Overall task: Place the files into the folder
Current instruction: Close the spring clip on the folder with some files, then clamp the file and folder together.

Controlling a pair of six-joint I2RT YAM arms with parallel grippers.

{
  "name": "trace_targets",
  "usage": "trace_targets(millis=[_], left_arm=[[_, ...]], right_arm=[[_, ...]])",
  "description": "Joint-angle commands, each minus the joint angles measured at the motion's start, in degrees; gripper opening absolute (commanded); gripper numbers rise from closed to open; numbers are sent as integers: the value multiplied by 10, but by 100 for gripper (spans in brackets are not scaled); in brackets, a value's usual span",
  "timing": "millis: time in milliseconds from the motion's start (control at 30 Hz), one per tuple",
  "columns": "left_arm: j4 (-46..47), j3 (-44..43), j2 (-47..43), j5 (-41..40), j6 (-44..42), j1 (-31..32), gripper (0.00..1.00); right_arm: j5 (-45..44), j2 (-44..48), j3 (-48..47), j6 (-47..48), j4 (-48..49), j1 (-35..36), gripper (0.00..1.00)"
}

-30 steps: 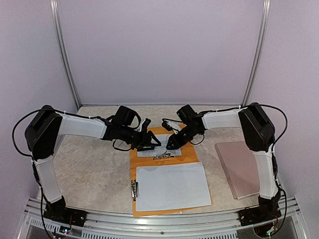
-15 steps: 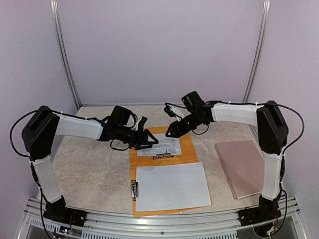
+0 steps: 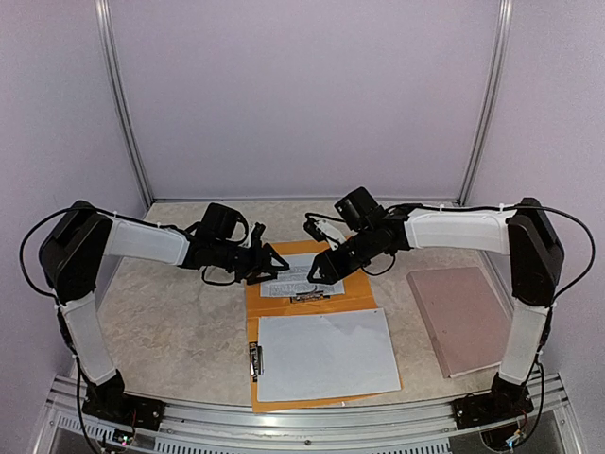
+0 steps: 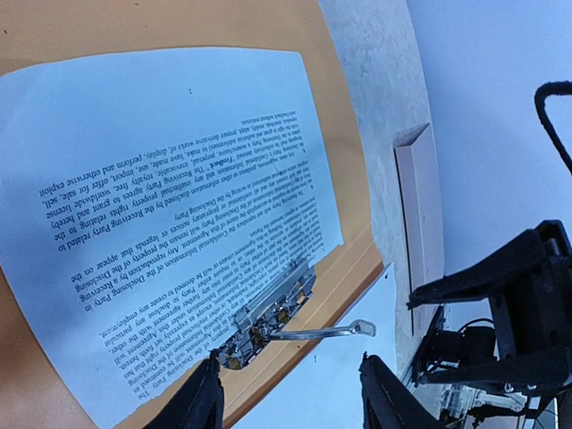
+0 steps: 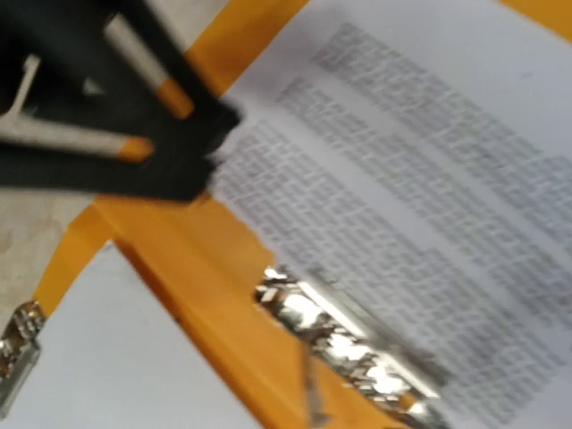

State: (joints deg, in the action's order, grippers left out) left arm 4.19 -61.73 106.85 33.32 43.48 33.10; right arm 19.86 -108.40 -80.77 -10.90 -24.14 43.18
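The orange folder (image 3: 354, 284) lies open on the table. A printed file (image 3: 301, 280) rests on its far half, with the metal clip (image 3: 304, 296) at the sheet's near edge. Another white file (image 3: 326, 352) covers the near half. My left gripper (image 3: 272, 268) hovers at the printed sheet's left side. In its wrist view the fingers (image 4: 204, 400) stand open and empty, just short of the clip (image 4: 268, 313), whose lever (image 4: 326, 332) sticks out. My right gripper (image 3: 317, 272) hangs over the clip (image 5: 349, 344). Its jaws do not show in the blurred right wrist view.
A pinkish-brown board (image 3: 458, 317) lies to the right of the folder. A second metal clip (image 3: 255, 359) sits at the left edge of the near sheet. White walls and metal posts close the table's back and sides.
My right gripper lifted back from the clip, then came back over it, higher than before. The left gripper drew slightly left.
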Motion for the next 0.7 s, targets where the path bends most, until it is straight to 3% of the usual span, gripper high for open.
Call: trace_targets(millis=[0, 300, 667], left_arm=[[6, 6, -15, -12, 7, -5, 50], [7, 13, -24, -7, 6, -5, 50], [3, 17, -32, -9, 3, -5, 50]], right_arm=[[-34, -2, 4, -22, -10, 22, 44], [-81, -36, -25, -27, -40, 37, 38], [-74, -55, -37, -29, -33, 39, 27]])
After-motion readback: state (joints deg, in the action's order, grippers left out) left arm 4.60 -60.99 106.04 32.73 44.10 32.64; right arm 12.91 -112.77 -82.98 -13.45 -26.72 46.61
